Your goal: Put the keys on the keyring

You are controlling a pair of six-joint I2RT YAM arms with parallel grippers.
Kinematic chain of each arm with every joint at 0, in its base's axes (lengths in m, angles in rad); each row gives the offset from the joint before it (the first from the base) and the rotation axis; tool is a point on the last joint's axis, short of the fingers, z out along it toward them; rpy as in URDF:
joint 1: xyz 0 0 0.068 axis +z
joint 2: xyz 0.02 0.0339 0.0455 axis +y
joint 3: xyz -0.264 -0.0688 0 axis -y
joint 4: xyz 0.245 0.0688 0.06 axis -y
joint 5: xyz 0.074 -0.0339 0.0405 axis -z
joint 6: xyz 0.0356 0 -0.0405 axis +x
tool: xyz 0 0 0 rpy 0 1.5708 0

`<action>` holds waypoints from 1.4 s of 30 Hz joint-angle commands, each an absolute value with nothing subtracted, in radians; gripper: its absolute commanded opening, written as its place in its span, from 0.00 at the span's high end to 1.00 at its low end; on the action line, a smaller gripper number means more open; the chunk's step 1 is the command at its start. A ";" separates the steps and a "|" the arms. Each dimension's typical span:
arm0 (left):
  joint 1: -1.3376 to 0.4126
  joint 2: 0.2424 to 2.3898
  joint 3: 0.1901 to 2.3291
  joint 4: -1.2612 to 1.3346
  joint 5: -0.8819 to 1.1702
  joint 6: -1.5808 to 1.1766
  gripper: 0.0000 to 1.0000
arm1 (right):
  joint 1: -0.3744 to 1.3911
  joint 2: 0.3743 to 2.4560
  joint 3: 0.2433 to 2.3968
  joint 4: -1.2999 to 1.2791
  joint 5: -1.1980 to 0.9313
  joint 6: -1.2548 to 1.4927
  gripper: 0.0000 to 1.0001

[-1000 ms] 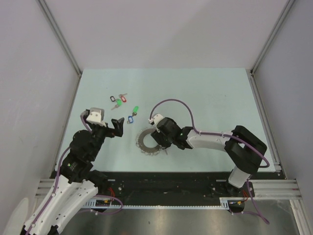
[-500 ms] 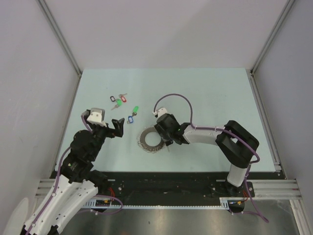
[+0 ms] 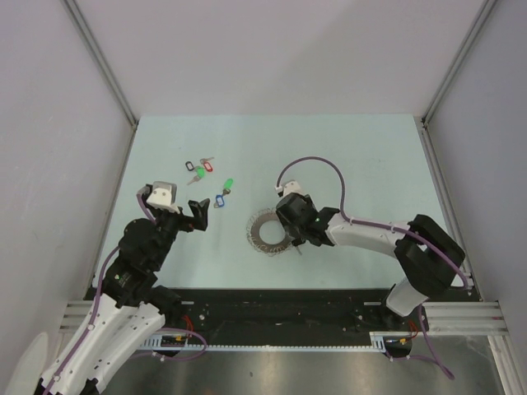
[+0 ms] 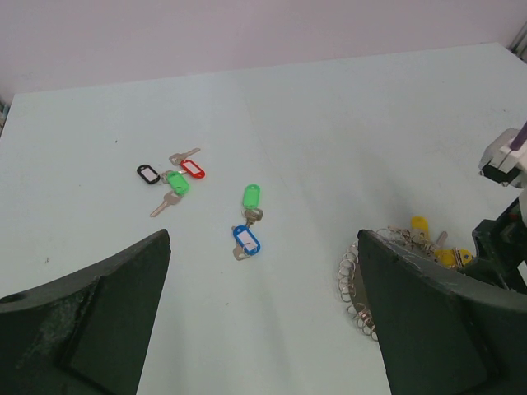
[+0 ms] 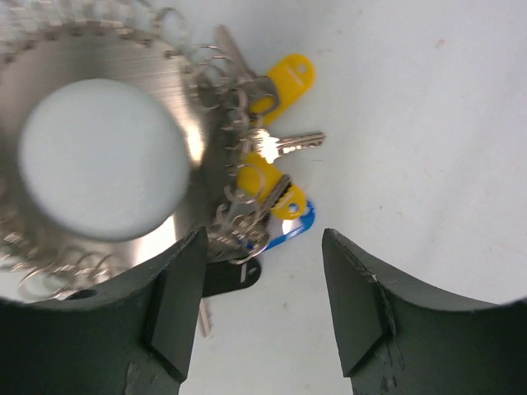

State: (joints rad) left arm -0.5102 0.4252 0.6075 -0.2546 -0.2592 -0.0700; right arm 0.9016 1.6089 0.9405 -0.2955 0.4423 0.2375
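Note:
The keyring (image 3: 265,234), a wide silvery ring edged with small coiled loops, lies flat on the table near the middle. In the right wrist view the keyring (image 5: 177,78) carries keys with yellow tags (image 5: 288,79), a blue tag (image 5: 296,226) and a black tag (image 5: 232,276) at its rim. My right gripper (image 3: 295,241) is open over that rim, its jaws (image 5: 262,271) astride the tagged bundle. My left gripper (image 3: 196,216) is open and empty (image 4: 263,280), left of the ring. Loose keys lie beyond it: blue (image 4: 246,239), green (image 4: 251,196).
More loose keys with black (image 4: 148,174), red (image 4: 193,169) and green (image 4: 178,182) tags lie at the far left (image 3: 198,169). Grey walls and aluminium rails (image 3: 443,193) enclose the pale green table.
The right gripper has shifted to the right, and the keyring with its attached keys has slid right with it. The left arm and the loose keys have not moved.

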 commanded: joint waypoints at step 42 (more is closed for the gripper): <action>-0.502 -0.120 0.446 -0.037 -0.568 -0.003 0.00 | 0.382 0.328 0.730 -0.480 0.611 0.196 0.05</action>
State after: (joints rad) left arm -0.5117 0.0032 0.4503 -0.1059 -0.5247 -0.0185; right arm 0.3840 0.3557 0.7410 -0.4789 0.5850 0.1982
